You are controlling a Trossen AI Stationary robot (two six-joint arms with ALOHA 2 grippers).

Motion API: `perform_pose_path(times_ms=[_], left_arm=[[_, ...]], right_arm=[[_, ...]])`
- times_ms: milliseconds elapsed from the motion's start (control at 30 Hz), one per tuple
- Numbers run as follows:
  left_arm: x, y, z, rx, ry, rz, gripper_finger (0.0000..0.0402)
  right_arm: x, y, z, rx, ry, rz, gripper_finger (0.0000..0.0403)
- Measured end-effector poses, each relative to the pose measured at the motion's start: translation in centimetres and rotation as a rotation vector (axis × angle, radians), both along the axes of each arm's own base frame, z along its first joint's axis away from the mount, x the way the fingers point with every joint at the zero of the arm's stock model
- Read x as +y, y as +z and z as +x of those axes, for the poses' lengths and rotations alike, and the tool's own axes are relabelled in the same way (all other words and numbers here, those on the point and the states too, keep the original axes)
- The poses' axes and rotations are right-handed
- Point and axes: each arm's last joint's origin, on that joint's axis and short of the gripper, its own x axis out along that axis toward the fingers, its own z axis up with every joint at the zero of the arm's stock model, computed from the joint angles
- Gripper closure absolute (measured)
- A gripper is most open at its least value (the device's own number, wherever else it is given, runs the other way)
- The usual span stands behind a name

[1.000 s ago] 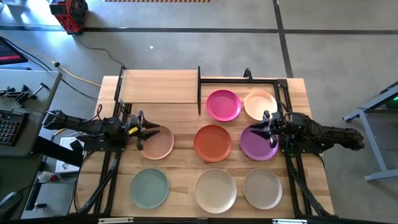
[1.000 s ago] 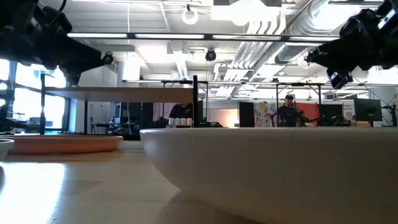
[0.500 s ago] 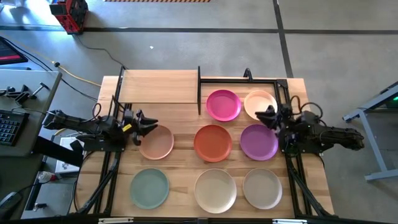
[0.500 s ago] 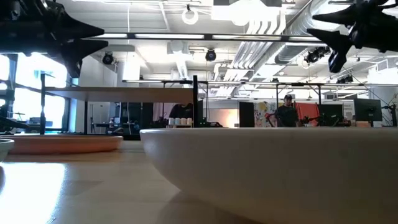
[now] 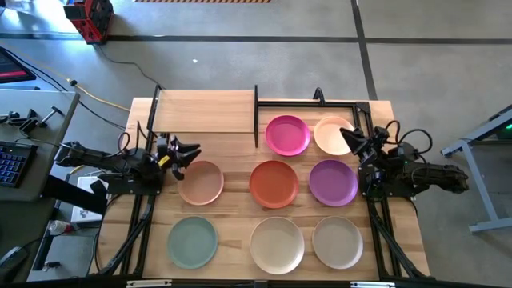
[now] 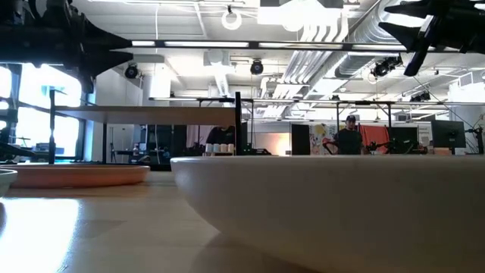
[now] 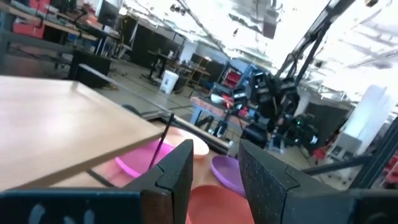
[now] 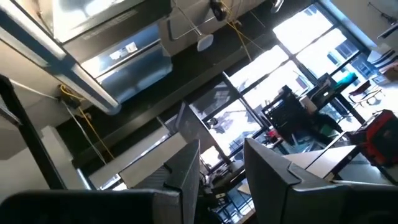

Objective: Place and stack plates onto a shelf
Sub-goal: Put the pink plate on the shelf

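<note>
A: Left tool [image 5: 186, 154]? It hung above the surface [image 5: 232, 224] at the back-left rim of the peach plate [image 5: 201, 182], fingers spread, nothing in them. In its wrist view the gap between the fingers was bare.

B: Right tool [image 5: 358, 141]? Same, released and empty, tilted up, by the edge of the cream plate [image 5: 333, 134], just behind the purple plate [image 5: 333, 182].

A: And the plates? Eight showed, all flat on the surface: magenta [image 5: 288, 134] and cream at the back, peach, orange [image 5: 274, 183] and purple in the middle, mint [image 5: 192, 242] and two pale ones in front.

B: Shelf [image 5: 204, 110] sat at the back left, bare, on black posts.

A: My read: first pick not yet made. Left looked best placed for the peach plate. It should drop one finger under the rim, pinch the edge and lift level.

B: Agreed. Risk was the shallow rim slipping, or clipping the shelf post on the way over. Keep the right arm clear meanwhile.
</note>
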Motion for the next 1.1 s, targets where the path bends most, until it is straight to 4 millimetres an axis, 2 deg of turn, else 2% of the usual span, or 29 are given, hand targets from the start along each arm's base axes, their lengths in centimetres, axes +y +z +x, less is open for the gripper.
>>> perform_pose_path(times_ms=[133, 300, 433, 567, 733, 833, 1100], left_arm=[[0.1, -0.1, 0.0, 0.034, 0.049, 0.055, 0.0287], [0.5, 0.8, -0.4, -0.119, 0.172, -0.115, 0.0287], [0.7, 2.5, -1.1, -0.259, 0.217, -0.111, 0.0287], [0.9, 5.7, -1.9, -0.319, 0.257, -0.029, 0.0287], [1.0, 9.8, -2.8, -0.293, 0.318, 0.109, 0.0287], [1.2, 11.5, -3.2, -0.249, 0.364, 0.157, 0.0287], [1.3, 15.2, -3.6, -0.232, 0.393, 0.172, 0.0287]], right_arm=[[-0.2, 0.0, -0.1, 0.000, -0.082, 0.035, 0.0295], [-0.4, -0.1, -0.2, -0.011, -0.120, 0.072, 0.0295], [-0.4, 0.0, -0.2, -0.019, -0.120, 0.071, 0.0295], [-0.4, 0.6, -0.4, -0.034, -0.120, 0.069, 0.0295], [-0.3, 2.8, -0.4, -0.006, -0.162, 0.000, 0.0295], [-0.4, 4.5, -0.1, 0.052, -0.194, -0.054, 0.0295], [-0.6, 10.8, 2.1, 0.355, -0.247, -0.191, 0.0295]])
